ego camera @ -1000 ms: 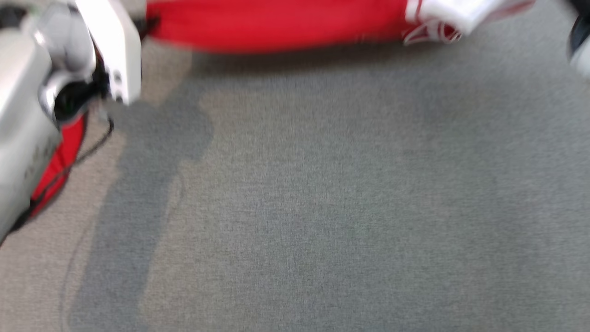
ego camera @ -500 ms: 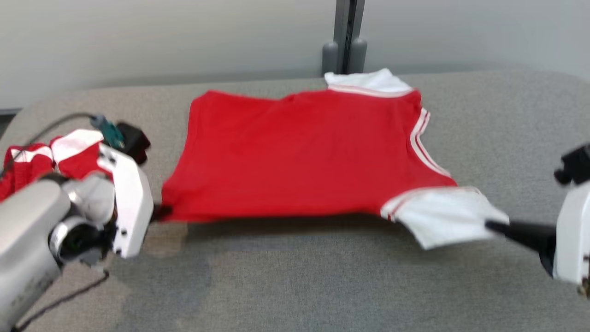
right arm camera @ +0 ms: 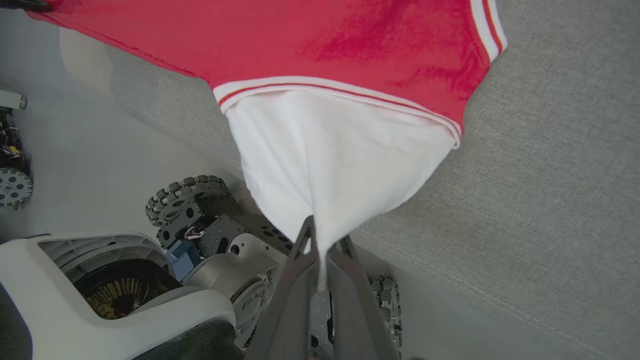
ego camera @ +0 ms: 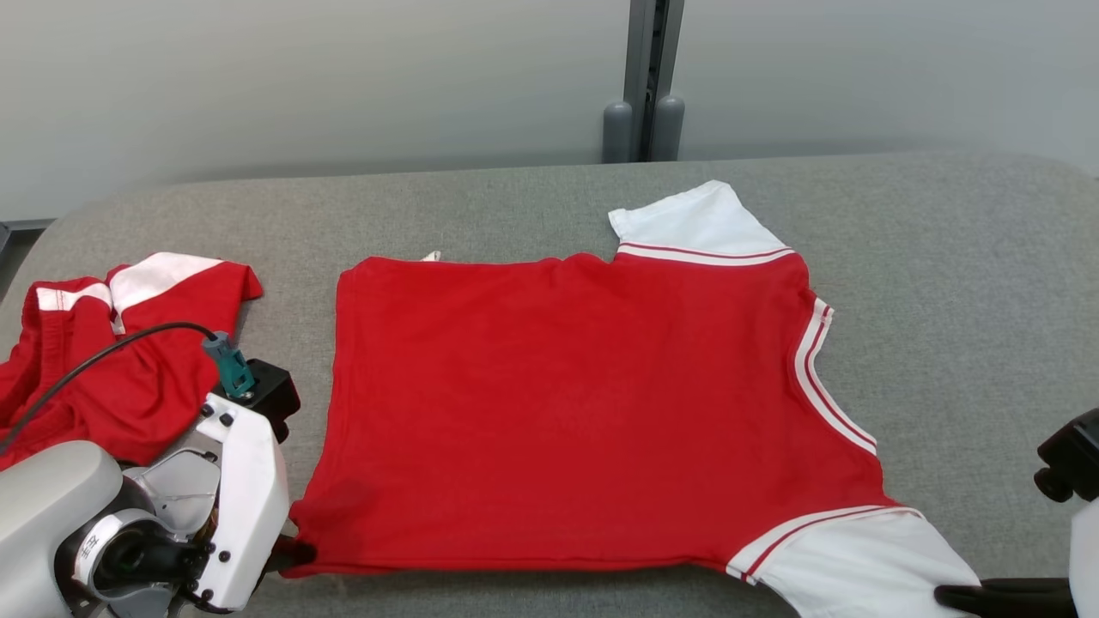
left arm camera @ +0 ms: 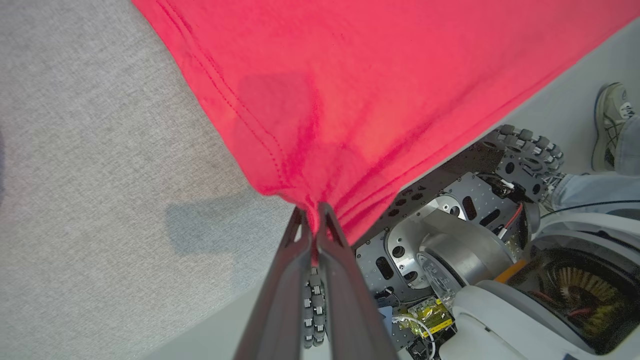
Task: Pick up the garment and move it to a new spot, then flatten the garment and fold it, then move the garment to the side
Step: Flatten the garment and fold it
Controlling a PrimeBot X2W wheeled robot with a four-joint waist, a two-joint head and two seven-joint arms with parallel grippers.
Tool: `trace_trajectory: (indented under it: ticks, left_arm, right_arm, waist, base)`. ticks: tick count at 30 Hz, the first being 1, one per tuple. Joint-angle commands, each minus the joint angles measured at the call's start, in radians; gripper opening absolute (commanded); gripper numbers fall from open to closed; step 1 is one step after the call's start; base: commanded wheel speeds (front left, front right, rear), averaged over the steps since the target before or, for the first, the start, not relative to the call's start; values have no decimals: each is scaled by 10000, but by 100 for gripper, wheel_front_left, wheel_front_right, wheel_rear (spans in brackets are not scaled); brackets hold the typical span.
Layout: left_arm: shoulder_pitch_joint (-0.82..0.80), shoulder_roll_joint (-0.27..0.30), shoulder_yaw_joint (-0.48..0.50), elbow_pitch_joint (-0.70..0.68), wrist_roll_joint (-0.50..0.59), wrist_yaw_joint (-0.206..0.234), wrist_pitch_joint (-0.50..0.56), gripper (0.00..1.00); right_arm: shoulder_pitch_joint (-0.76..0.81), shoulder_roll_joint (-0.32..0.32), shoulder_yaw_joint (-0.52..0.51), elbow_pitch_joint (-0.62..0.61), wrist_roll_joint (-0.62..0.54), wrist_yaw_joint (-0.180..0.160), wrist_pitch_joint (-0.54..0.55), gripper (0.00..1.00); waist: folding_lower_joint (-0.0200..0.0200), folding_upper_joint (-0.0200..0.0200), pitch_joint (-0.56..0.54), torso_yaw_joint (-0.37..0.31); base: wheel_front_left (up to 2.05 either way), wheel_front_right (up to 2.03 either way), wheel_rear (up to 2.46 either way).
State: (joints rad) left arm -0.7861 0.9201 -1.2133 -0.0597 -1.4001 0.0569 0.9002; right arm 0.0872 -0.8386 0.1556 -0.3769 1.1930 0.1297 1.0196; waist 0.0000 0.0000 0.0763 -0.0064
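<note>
On the grey table (ego camera: 944, 257): one red shirt (ego camera: 567, 403), spread out; left gripper (left arm camera: 311, 211) clamped on its hem corner, right gripper (right arm camera: 322, 235) clamped on its white sleeve (right arm camera: 330, 165).

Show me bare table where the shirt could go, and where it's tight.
Widest bare patch: grey table right of the red shirt, out to the table's rounded edge. A second strip runs behind the shirt, toward the wall. The left is crowded: another red garment lies there, close beside the shirt.
</note>
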Motion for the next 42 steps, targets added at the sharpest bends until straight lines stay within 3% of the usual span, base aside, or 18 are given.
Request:
trace_trajectory:
  ticks: [1, 7, 15, 25, 33, 34, 35, 36, 37, 42]
  left_arm:
    - [-168, 37, 53, -120, -59, 135, 169, 0]
    - [-932, -260, 194, 103, -382, 271, 1120, 0]
    - [-2289, -1128, 507, 1336, -632, 252, 2113, 0]
    - [-3163, -2044, 621, 2774, -463, 209, 2384, 0]
    - [-3504, -2620, 953, 3803, -654, 148, 2099, 0]
    - [-3512, -2691, 990, 3925, -629, 158, 2001, 14]
    - [-3495, -2758, 1011, 4051, -603, 151, 1901, 60]
    - [-3454, -2829, 1028, 4164, -587, 159, 1795, 100]
    - [-3402, -2891, 1073, 4284, -587, 195, 1684, 100]
    - [-3249, -3057, 1244, 4599, -543, 6, 1161, 100]
  right_arm:
    - [55, 384, -446, -211, -248, 21, 472, 0]
    - [-1004, 2023, -1625, -69, -956, 21, 2577, 0]
    - [-4026, 4393, -2706, 1293, -2713, 21, 4908, 0]
    - [-6451, 6242, -3245, 2906, -4472, 21, 5391, 0]
    - [-7414, 6822, -3501, 3662, -5176, 21, 4942, 0]
    - [-7470, 6859, -3488, 3723, -5217, 21, 4833, 0]
    - [-7497, 6888, -3494, 3782, -5261, 21, 4696, 24]
    - [-7506, 6901, -3484, 3827, -5303, 21, 4567, 55]
    - [-7508, 6905, -3463, 3886, -5356, 21, 4460, 100]
    - [-7524, 6868, -3351, 3972, -5225, 21, 3501, 100]
  waist:
    - [0, 0, 169, -2]
    - [0, 0, 842, 24]
    - [0, 0, 1885, 21]
    - [0, 0, 2615, 52]
    - [0, 0, 2944, 117]
    - [0, 0, 2944, 119]
    - [0, 0, 2931, 119]
    - [0, 0, 2900, 118]
    - [0, 0, 2862, 117]
    - [0, 0, 2533, 107]
  base:
    - [0, 0, 0]
    - [0, 0, 0]
    - [0, 0, 0]
    - [0, 0, 0]
    - [0, 0, 0]
    - [0, 0, 0]
    - [0, 0, 0]
    - [0, 0, 0]
    - [0, 0, 0]
    - [0, 0, 0]
